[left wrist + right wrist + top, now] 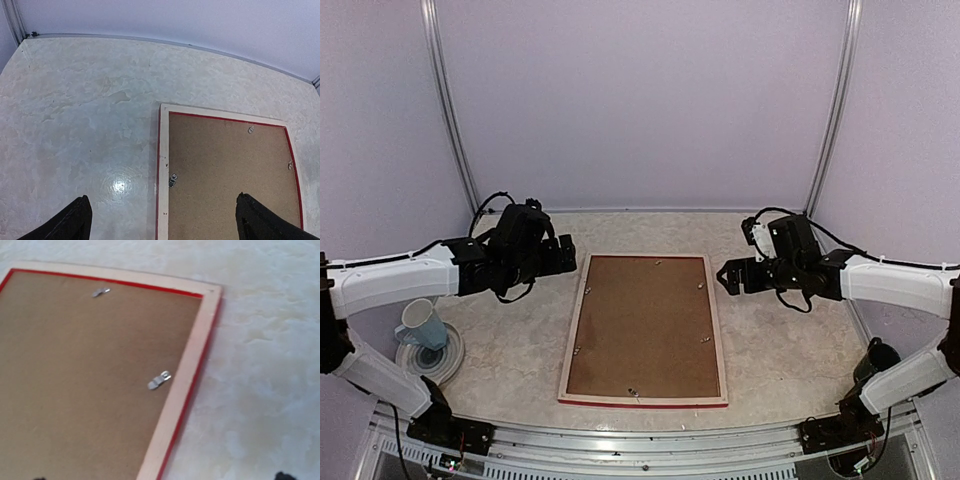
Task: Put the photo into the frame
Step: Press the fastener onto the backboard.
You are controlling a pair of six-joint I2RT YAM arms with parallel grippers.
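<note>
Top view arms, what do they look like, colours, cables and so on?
The left arm and the right arm have smooth white tubular links with black joints and bases. Each wrist is a boxy black block; the left tool and the right tool are black, two-fingered. Thin black cables loop over both wrists. No markings are legible.

free: table point(520, 330) left and right of frame point(574, 335) | obstacle: mug point(422, 325) on plate point(447, 363), near-left corner

The left gripper point(566, 256) hovers at 9 o'clock, pointing toward 3; the right gripper point(727, 275) at 3 o'clock, pointing toward 9. Both jaws stand wide, empty.
</note>
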